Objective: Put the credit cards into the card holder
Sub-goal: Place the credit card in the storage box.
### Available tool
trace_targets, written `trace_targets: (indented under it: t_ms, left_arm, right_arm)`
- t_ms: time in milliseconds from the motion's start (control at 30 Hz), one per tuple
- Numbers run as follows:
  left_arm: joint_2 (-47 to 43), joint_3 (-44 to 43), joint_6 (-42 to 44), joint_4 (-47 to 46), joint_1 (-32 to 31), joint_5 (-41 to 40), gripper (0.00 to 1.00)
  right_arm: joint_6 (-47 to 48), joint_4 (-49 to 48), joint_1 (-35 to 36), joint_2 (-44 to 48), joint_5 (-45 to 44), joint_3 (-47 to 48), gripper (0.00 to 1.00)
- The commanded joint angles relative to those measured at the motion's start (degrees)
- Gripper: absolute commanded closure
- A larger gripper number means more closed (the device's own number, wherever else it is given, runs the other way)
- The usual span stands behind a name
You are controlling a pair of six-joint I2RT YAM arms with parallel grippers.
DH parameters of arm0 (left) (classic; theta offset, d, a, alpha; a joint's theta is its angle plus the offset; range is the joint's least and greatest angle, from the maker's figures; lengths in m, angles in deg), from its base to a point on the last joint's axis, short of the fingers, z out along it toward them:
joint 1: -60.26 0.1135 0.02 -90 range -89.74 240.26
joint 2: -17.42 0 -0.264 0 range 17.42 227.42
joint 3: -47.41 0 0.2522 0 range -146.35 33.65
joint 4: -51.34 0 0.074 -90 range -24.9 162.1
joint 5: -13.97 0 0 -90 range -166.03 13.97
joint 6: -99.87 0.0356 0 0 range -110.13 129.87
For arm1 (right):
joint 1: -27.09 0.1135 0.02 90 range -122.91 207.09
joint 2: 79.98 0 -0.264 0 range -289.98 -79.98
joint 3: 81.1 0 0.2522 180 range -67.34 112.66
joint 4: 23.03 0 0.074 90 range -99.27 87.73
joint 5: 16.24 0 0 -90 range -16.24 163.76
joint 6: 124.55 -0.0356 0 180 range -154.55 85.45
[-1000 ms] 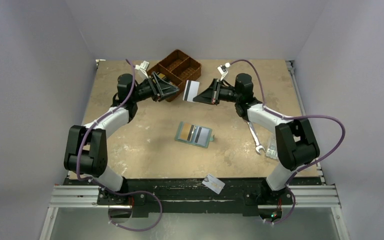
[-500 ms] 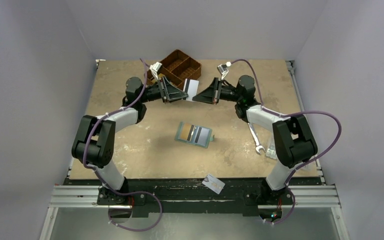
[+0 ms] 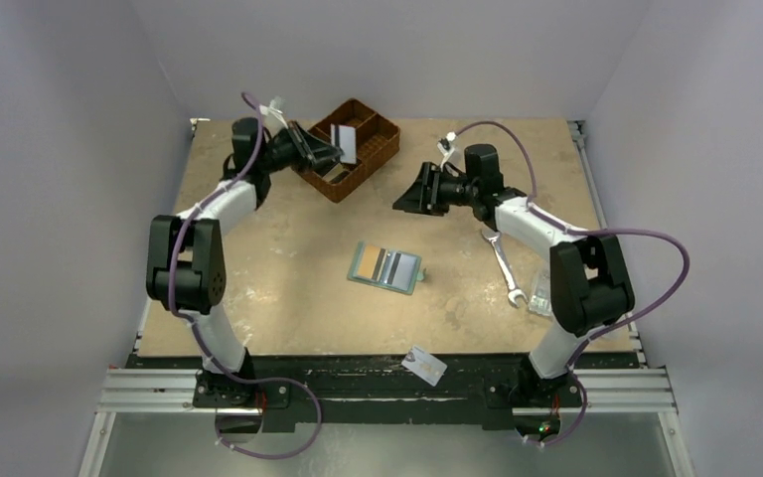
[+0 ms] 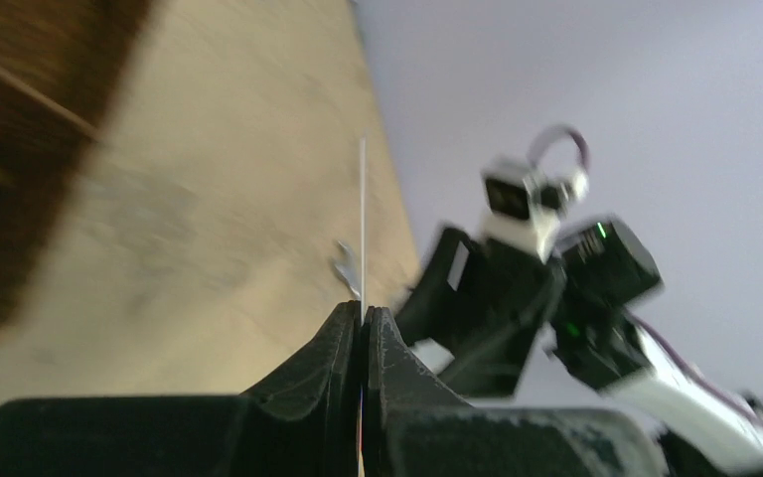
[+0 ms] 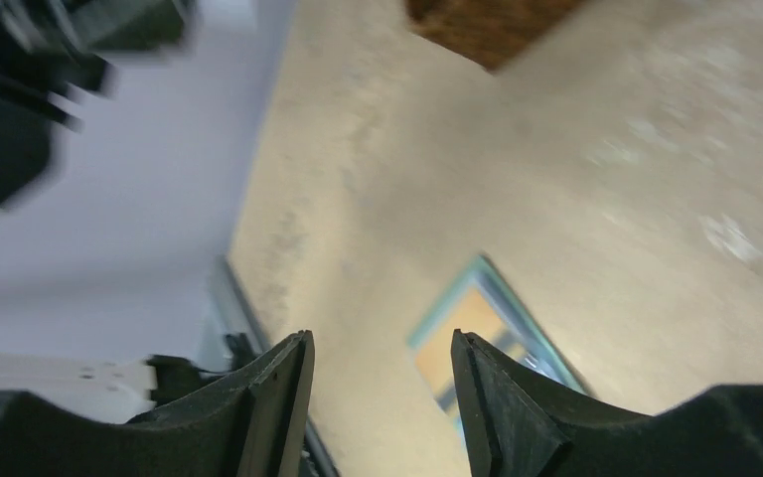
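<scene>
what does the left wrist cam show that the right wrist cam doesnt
Only the left wrist view: the left gripper shut on a thin white plastic card seen edge-on, with the right arm beyond it.
Only the right wrist view: the right gripper open and empty, the open teal-green card holder with its tan inside beyond its fingers, and the blurred left arm.
Both: the tan tabletop and part of the brown wicker basket.
</scene>
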Motion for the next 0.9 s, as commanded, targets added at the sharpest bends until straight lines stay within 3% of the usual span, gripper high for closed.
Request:
trace_targets:
  t_ms: [0, 133, 300, 367, 500, 600, 733, 867]
  left_arm:
    - [8.0, -13.7, 12.1, 24.1, 4.8, -15.5, 1.0]
    - [16.7, -24.4, 14.1, 31.7, 4.9, -22.8, 1.0]
    - [23.7, -31.0, 11.5, 34.7, 4.9, -22.4, 1.0]
    - [24.4, -31.7, 11.4, 36.1, 4.9, -23.9, 0.89]
    - [24.5, -32.9, 12.6, 38.9, 4.9, -27.7, 0.56]
    - [22.8, -33.8, 14.4, 40.1, 4.9, -29.6, 0.38]
    - [18.8, -36.2, 19.8, 46.0, 4.7, -33.8, 0.35]
    - [10.5, -33.0, 25.6, 51.0, 3.2, -37.2, 0.34]
  right_arm:
    - [18.5, 24.1, -0.3, 5.7, -10.2, 0.5, 0.38]
    - [22.3, 29.5, -0.2, 11.1, -13.5, -4.2, 0.33]
    - [24.2, 36.4, 1.9, 19.3, -16.2, -9.4, 0.27]
    - [23.5, 38.0, 3.6, 22.9, -17.3, -11.7, 0.26]
    - [21.5, 39.9, 7.3, 27.3, -18.5, -15.2, 0.23]
    - [20.9, 41.7, 8.5, 29.7, -19.9, -17.0, 0.22]
    - [18.3, 44.2, 10.5, 32.3, -20.0, -16.8, 0.22]
    - [16.4, 49.6, 11.8, 34.0, -20.9, -19.0, 0.22]
